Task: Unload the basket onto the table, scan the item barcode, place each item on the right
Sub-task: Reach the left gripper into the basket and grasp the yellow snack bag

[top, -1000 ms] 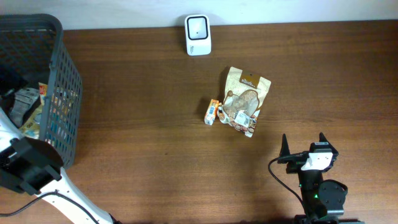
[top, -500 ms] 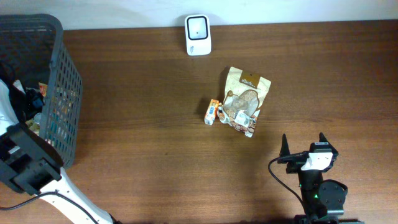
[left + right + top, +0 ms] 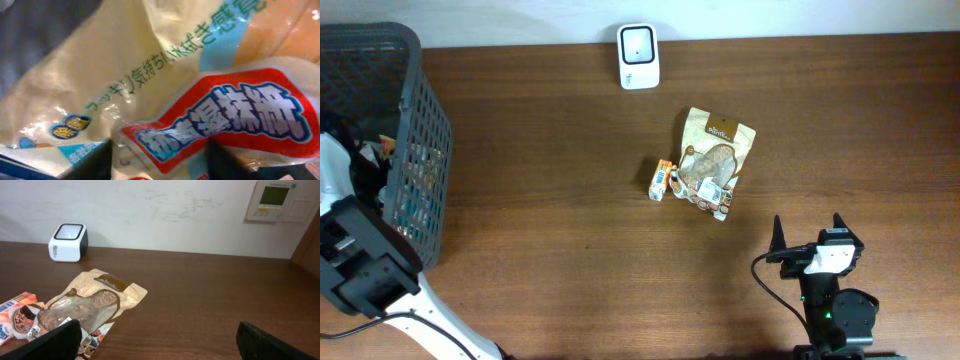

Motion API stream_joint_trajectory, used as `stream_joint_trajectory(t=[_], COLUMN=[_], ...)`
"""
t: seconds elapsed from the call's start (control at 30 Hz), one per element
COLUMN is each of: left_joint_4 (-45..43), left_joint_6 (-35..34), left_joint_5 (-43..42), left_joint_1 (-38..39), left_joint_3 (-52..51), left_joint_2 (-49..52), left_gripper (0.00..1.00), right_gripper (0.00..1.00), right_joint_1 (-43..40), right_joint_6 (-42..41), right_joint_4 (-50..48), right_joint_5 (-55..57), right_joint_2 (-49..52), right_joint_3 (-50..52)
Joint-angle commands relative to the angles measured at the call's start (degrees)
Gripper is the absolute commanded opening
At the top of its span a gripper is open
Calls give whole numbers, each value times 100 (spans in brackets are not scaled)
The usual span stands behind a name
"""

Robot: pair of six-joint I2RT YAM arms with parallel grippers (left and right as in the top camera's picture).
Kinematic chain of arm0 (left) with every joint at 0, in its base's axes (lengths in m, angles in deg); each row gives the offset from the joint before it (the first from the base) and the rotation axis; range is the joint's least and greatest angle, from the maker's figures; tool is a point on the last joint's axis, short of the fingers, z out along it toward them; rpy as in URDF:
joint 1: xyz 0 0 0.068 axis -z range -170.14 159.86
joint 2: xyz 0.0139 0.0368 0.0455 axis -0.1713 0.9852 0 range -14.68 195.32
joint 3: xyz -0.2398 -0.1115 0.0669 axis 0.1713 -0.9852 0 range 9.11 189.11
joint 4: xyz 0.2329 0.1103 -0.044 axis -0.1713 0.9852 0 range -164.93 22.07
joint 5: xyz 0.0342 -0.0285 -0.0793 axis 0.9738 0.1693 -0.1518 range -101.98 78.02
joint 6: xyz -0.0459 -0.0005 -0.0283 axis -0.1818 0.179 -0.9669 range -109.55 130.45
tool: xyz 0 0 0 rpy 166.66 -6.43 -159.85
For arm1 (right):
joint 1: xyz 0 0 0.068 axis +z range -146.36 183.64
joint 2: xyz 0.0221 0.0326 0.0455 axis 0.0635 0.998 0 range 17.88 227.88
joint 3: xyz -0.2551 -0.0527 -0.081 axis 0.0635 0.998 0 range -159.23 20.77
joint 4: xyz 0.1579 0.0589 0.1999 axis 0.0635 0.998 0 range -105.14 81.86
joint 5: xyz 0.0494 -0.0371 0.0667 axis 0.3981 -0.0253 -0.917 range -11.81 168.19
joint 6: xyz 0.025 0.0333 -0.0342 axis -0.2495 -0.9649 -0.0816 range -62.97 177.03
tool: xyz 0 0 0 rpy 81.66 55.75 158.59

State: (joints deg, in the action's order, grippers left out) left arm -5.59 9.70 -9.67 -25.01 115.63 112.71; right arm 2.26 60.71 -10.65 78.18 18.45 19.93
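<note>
Dark mesh basket (image 3: pixel 420 150) sits at the left edge of the tabletop (image 3: pixel 540 220), toward the back-left corner. The left arm (image 3: pixel 360 270) reaches over its rim and down inside.

In the left wrist view the left gripper (image 3: pixel 160 152) is right against a cream-yellow packet of wet wipes with a red label and Japanese print. This is the item to scan, and it lies in the basket. The two dark fingers (image 3: pixel 97 162) stand partway apart, one on either side of the packet's lower part. Cannot tell whether they are pinching the film or only straddling it.

The white barcode scanner (image 3: pixel 638 55) stands at the back edge, about mid-width, well apart from the basket.

A brown pouch (image 3: pixel 718 160) lies flat right of centre, slightly tilted. A small orange box (image 3: pixel 662 180) is just beside its left side. Whether the two touch is unclear.

The right gripper (image 3: pixel 807 225) is near the front edge on the right side. Its fingers are spread wide with nothing between them. It points toward the back edge and is well apart from the pouch.

A wall panel (image 3: pixel 277 200) shows on the wall in the right wrist view.
</note>
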Motion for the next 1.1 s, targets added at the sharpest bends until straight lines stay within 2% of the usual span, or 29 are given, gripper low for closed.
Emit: stream_joint_trajectory(t=[0.0,0.07,0.17,0.2,0.27,0.3,0.33,0.37,0.43,0.47,0.5,0.57,0.67,0.7,0.9,0.97,1.07], left_joint_4=[9,-13,-50,-57,-4,81,146,247,273,247,177,101,-44,-105,-522,-651,-776], left_joint_6=[83,83,83,81,81,81,83,83,127,328,704,1263,1462,1462,2000,2015,2017], left_joint_5=[46,44,46,44,2,-11,-11,-2,-7,-24,-24,-17,-22,-22,-293,-369,-367], left_joint_1=[-2,-2,-9,-9,-7,-2,-2,-2,-2,-2,-2,-2,-7,-7,-7,-7,-7], left_joint_3=[-256,-256,-249,-181,96,354,562,940,1335,1440,1460,1414,1257,1163,595,382,68], left_joint_2=[127,127,127,127,125,125,125,125,125,125,125,142,227,262,417,417,417], left_gripper=[14,0,0,6,30,35,48,55,63,66,73,81,82,86,88,95,96], right_gripper=[98,98,98,98,98,98,98,98,98,98,98,98,98,98,98,98,98], right_joint_1=[26,26,26,26,26,26,26,26,26,26,26,26,26,26,26,26,26], right_joint_6=[39,39,39,39,39,42,39,39,39,39,39,42,39,39,42,39,39], right_joint_4=[15,15,15,15,15,15,15,15,15,15,15,15,17,15,15,15,17], right_joint_5=[31,31,28,28,28,31,28,31,31,28,31,31,31,31,31,31,31], right_joint_2=[-37,-37,-37,-37,-37,-37,-37,-37,-37,-37,-37,-37,-37,-37,-37,-37,-37], right_joint_3=[52,52,52,52,52,52,52,52,52,52,52,52,52,52,52,52,52])
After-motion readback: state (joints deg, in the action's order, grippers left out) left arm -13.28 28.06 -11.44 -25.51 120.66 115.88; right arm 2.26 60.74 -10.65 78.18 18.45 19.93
